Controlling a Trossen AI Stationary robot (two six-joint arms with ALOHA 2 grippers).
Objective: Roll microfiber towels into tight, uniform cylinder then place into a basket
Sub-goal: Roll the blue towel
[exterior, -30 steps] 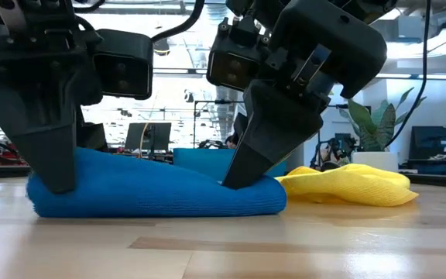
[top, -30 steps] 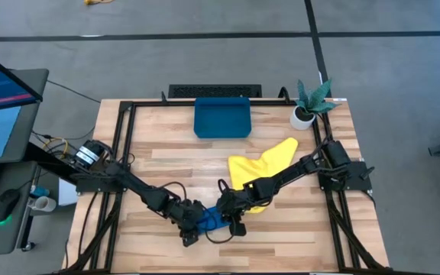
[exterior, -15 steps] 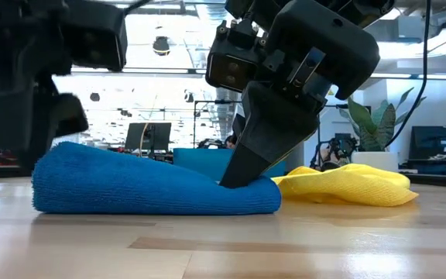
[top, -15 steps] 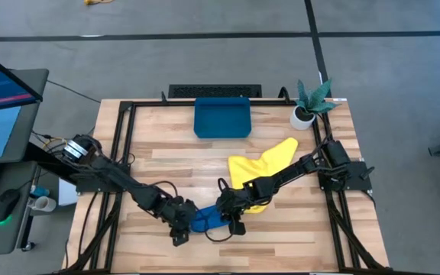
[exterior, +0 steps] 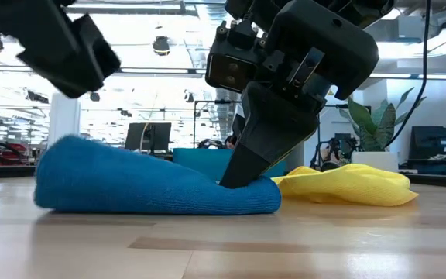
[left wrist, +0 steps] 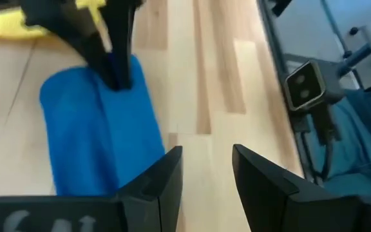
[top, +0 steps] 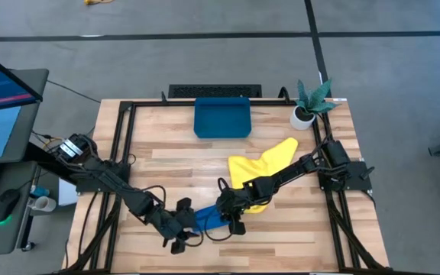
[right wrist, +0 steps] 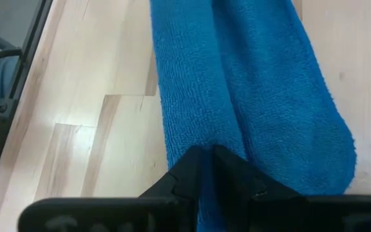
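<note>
The medium-blue microfiber towel lies as a soft, loosely folded strip on the pale wooden slatted counter, near the six o'clock edge. The right gripper is down at the strip's three o'clock end, jaws pinched narrow on a fold of the blue pile; the right wrist view shows both dark fingers closed tight into the cloth. The left gripper sits just beside the strip's nine o'clock end, lifted clear of it, jaws part open with nothing between them; in the left wrist view bare wood shows in the gap. The crumpled bright yellow microfiber towel lies just beyond the right gripper, toward one o'clock. The shallow rectangular dark-blue plastic tray waits at twelve o'clock, well apart from both cloths.
</note>
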